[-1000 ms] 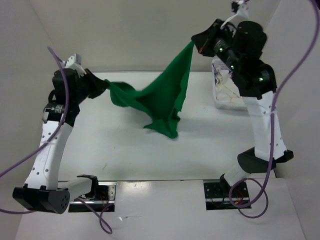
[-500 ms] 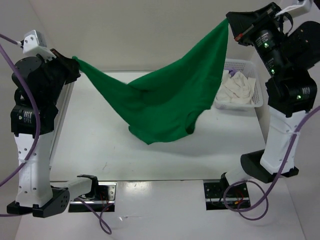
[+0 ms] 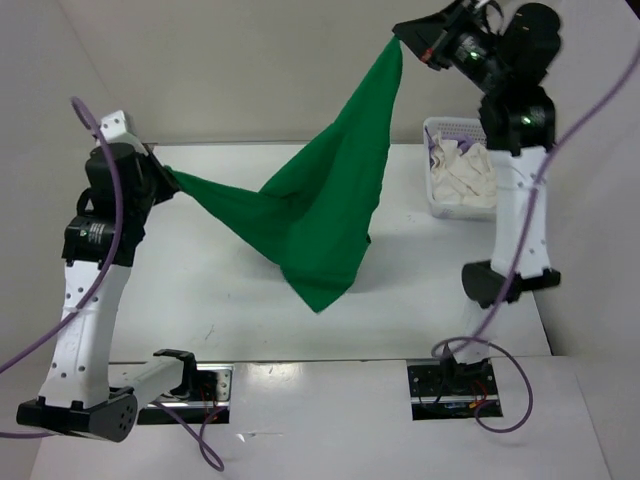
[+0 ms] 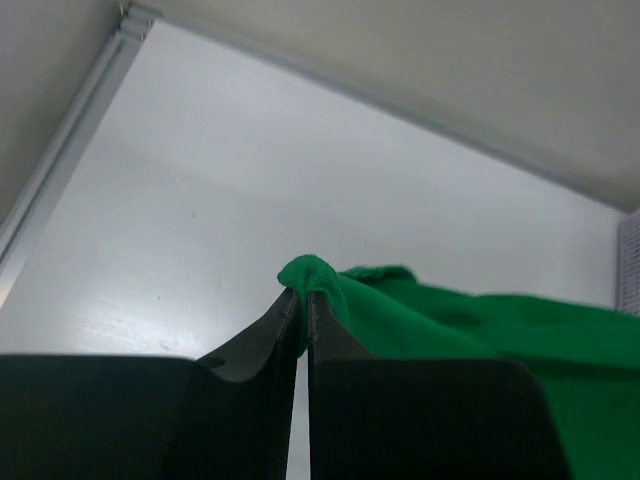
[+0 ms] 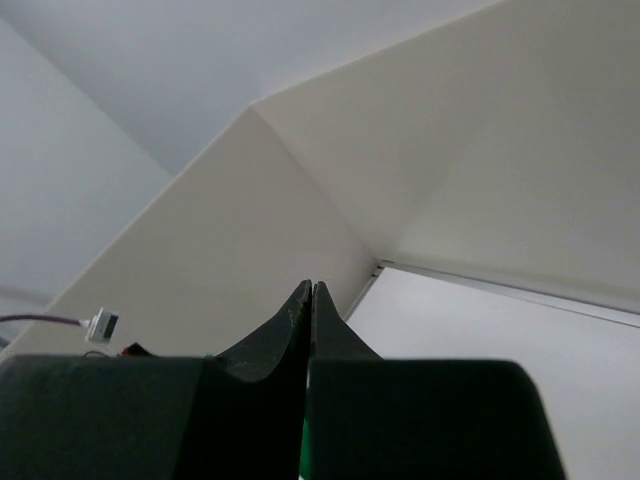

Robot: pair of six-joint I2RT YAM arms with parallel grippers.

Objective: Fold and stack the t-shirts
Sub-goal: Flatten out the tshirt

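Overhead, the green t-shirt [image 3: 320, 215] hung spread in the air above the white table [image 3: 200, 290], pulled out between the two arms. One corner ran left and low to the left gripper [image 3: 165, 180]. Another rose steeply to the right gripper [image 3: 400, 35], held high over the far right of the table. The shirt's lowest point drooped toward the middle of the table; whether it touched the surface could not be told.

From the left wrist, the left gripper [image 4: 303, 300] was pinched nearly closed on a small bunched fold of the green t-shirt [image 4: 450, 320], which trailed off to the right.

From the right wrist, the right gripper [image 5: 310, 290] had its jaws pressed together at the tips, with only a thin sliver of green showing low between them; the top view showed the shirt's corner caught there.

At the far right of the table, a white lattice basket [image 3: 428, 190] held a crumpled white t-shirt [image 3: 465, 175], well apart from the green one.
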